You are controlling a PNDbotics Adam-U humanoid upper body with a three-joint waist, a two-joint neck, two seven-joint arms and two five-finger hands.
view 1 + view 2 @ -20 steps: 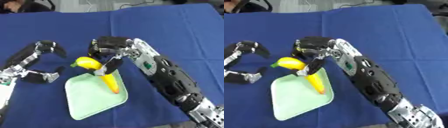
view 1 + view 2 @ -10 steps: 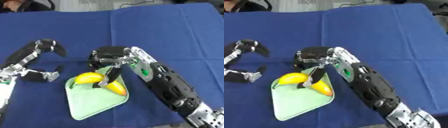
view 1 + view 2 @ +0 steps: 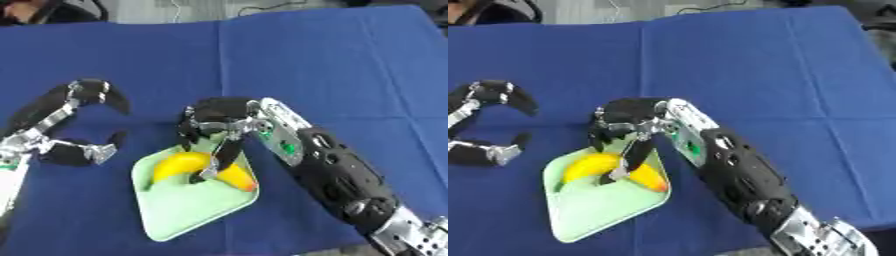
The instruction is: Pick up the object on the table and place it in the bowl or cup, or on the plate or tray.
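Banana (image 3: 181, 165): lies slantwise on the green tray (image 3: 188, 212).
Right hand (image 3: 214, 125): directly above, fingers curled round it.
Left hand (image 3: 70, 122): open, well apart.

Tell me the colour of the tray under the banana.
Pale green tray, seen best in the left eye view.

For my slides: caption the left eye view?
Right robot hand lowers a banana onto the green tray.
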